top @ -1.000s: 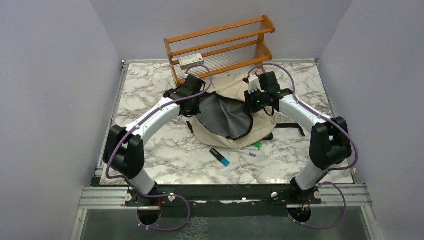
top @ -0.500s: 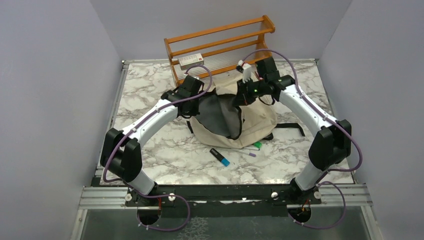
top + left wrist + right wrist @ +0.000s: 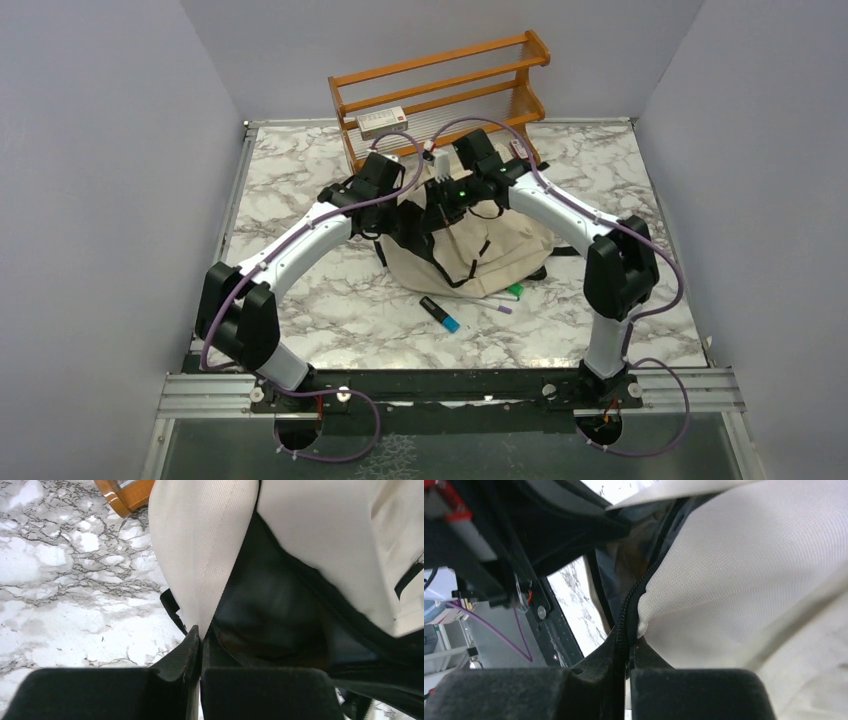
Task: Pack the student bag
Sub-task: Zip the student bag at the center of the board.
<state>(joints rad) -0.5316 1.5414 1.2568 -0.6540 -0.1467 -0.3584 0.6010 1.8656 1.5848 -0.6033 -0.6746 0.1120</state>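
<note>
Your student bag (image 3: 500,250) lies in the middle of the marble bench (image 3: 300,200), just in front of the wooden rack (image 3: 440,75). Both arms reach over it and meet at its far left corner.

Your left tool (image 3: 200,645) is pinched tight on a fold of the cream cloth at the bag's edge. Your right tool (image 3: 628,652) is pinched tight on the black zipper edge of the bag. So both tools hold the bag and neither holds a thing to pack. Between them you can see a bit of the dark inside (the mouth is only a little way open from above).

I think the packing is far from done. A black marker with a blue cap (image 3: 440,314) lies on the bench just in front of the bag. A green marker (image 3: 514,291) and a thin purple pen (image 3: 500,308) lie right by the bag's near edge. All three are outside it. A small box (image 3: 382,121) sits on the rack too, and it may also need to go in.

You cannot tell if anything is in the bag already, because the inside is too dark. The zipper is not closed yet either.
</note>
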